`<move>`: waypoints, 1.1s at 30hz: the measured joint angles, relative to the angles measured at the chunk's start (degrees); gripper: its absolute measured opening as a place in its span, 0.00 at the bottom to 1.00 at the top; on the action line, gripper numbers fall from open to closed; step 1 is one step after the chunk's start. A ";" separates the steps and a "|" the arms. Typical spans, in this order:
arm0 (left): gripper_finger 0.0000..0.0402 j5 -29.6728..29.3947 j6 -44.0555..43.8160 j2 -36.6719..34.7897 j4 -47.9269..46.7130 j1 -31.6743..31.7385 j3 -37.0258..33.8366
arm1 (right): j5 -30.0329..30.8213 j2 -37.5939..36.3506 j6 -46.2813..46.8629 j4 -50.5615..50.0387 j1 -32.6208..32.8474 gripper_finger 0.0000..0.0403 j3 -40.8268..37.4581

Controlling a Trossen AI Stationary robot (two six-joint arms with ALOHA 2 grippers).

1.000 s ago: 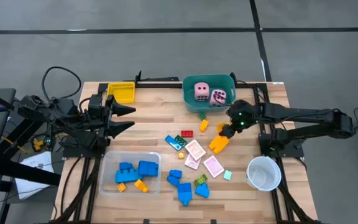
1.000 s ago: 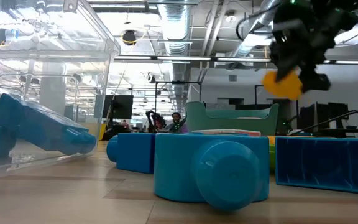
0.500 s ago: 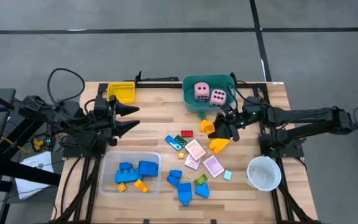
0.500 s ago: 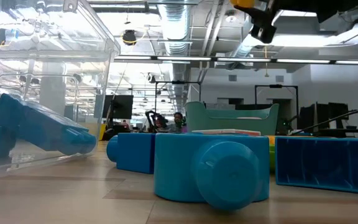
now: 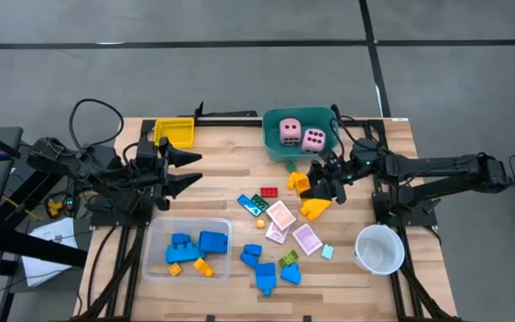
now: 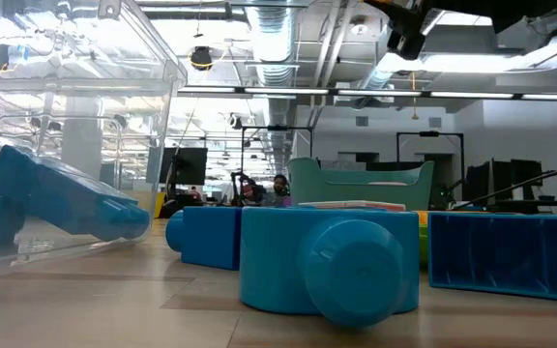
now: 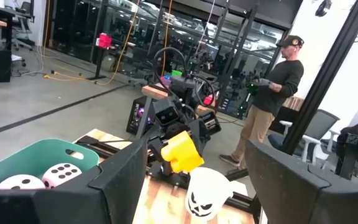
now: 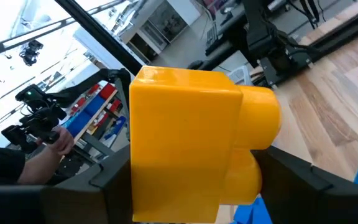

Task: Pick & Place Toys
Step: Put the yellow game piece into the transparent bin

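My right gripper (image 5: 316, 183) hangs above the table beside the teal tub (image 5: 275, 150), shut on a yellow block (image 5: 299, 182). That block fills the right wrist view (image 8: 191, 143) and shows from the front in the left wrist view (image 7: 182, 151). Two pink dice (image 5: 291, 131) lie in the tub. Another yellow block (image 5: 314, 208), pink-white cards (image 5: 281, 216) and several small blue, red and green blocks (image 5: 266, 268) lie on the table's middle. My left gripper (image 5: 189, 170) waits open and level at the table's left, pointing toward the right. My right gripper pinches the yellow block by two opposite flat sides (image 8: 143, 186) between its two fingers (image 8: 107, 186). The fingers lie level and point toward the table's left. The block is lifted clear of the table, and its round studs (image 8: 263, 118) stick out sideways.
A clear tray (image 5: 155, 259) with blue blocks stands near the front left, a yellow tray (image 5: 175, 132) at the far left, a white cup (image 5: 379, 249) at the front right. A person (image 7: 272, 93) stands in the room beyond the table.
My right gripper has risen with the yellow block and tipped up from pointing down to level, swinging a little toward the tub. In the low view the block has climbed out past the picture's top. The other yellow block has stayed on the table.
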 joint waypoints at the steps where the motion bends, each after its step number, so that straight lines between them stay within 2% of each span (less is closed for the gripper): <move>1: 0.66 0.01 0.00 0.00 0.00 0.00 0.00 | 0.01 0.56 -0.18 1.04 0.02 0.65 0.00; 8: 0.66 -0.21 0.09 0.00 0.14 0.05 0.00 | 0.08 7.94 -0.33 9.05 1.58 0.65 3.18; 14: 0.66 -1.67 0.13 0.00 0.28 1.93 0.00 | -0.98 19.93 -6.44 10.08 3.73 0.65 14.75; 21: 0.66 -1.71 0.18 0.00 1.84 5.60 0.00 | -7.44 33.62 -10.49 7.22 4.87 0.65 29.40; 25: 0.66 -2.24 3.19 0.00 3.90 7.67 0.00 | -7.68 40.16 -13.47 4.25 6.00 0.65 36.52; 29: 0.66 -5.35 7.31 -0.09 7.63 8.79 0.00 | -7.64 46.62 -15.84 1.54 7.02 0.65 44.07; 33: 0.66 -6.08 12.08 -0.60 11.73 9.41 0.00 | -7.53 53.18 -19.08 -5.25 8.51 0.65 51.93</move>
